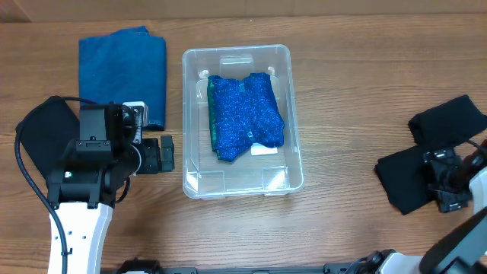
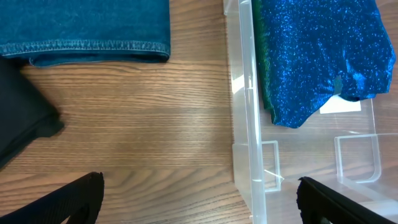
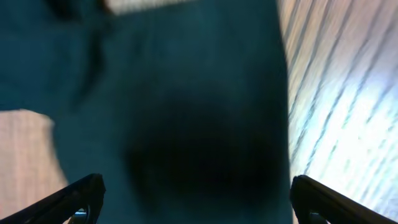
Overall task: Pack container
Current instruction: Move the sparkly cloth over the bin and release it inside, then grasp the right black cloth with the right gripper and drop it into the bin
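One container [image 1: 185, 114] sits in the middle of the table [image 1: 350, 68], holding one sparkly blue garment [image 1: 245, 114]. It looks light, stiff and slick, so the rim is probably the best hold. One folded denim cloth [image 1: 122, 72] lies to its left. I count two black cloths [image 1: 449, 125], one on the left and one on the right, likely limp. The left fingers [image 2: 74, 199] stand apart beside the container wall; the right fingers [image 3: 74, 196] stand apart over black fabric

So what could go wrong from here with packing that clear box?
The left fingers sit open close to the wall of the container; a nudge might slide it. The right fingers are open above the black cloth, which lies in overlapping folds, so they might catch two at once. The sparkly blue garment fills much of the container, so added cloth might overhang the rim.
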Robot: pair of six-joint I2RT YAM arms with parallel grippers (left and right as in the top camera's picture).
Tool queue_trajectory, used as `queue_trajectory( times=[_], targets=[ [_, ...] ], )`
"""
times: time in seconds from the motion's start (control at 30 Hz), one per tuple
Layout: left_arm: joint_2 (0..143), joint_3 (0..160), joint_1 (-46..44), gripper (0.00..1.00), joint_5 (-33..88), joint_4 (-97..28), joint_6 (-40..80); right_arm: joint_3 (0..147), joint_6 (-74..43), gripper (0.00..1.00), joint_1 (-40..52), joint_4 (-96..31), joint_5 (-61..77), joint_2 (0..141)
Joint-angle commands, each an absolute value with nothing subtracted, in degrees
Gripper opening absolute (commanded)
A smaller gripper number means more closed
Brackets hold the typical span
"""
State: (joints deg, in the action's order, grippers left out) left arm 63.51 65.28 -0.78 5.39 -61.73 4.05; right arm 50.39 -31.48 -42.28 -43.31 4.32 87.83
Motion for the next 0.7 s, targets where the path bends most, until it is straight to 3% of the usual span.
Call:
queue_trajectory(
  times=[0.0, 0.13, 0.17, 0.23, 0.27, 0.3, 0.53, 0.67],
  targets=[
    [63.7, 66.5, -1.1, 1.0, 6.0, -61.7, 3.0, 49.6, -31.7, 1.0, -42.2, -42.5, 6.1, 93.3],
    [63.7, 66.5, -1.1, 1.0, 6.0, -61.6, 3.0, 46.9, -31.7, 1.0, -42.2, -39.6, 6.2, 94.3],
    [63.7, 66.5, -1.1, 1.0, 6.0, -61.6, 3.0, 46.0, -31.7, 0.91, -42.1, -38.6, 6.7, 94.3],
    [63.7, 66.5, -1.1, 1.0, 6.0, -61.6, 3.0, 46.0, -29.8, 0.36, -42.1, -36.9, 11.4, 94.3],
    [63.7, 66.5, -1.1, 1.0, 6.0, -61.7, 3.0, 46.0, -28.6, 0.24, -42.1, -36.0, 13.4, 94.3],
    [63.7, 66.5, -1.1, 1.0, 6.0, -61.7, 3.0, 46.0, -27.5, 0.04, -42.1, -35.3, 15.2, 94.3],
    [63.7, 66.5, -1.1, 1.0, 6.0, -61.7, 3.4, 50.6, -17.9, 0.04, -40.4, -39.5, 33.7, 83.6],
    [63.7, 66.5, -1.1, 1.0, 6.0, -61.6, 3.4, 62.4, -9.8, 0.04, -28.6, -48.0, 37.0, 69.3]
  ],
)
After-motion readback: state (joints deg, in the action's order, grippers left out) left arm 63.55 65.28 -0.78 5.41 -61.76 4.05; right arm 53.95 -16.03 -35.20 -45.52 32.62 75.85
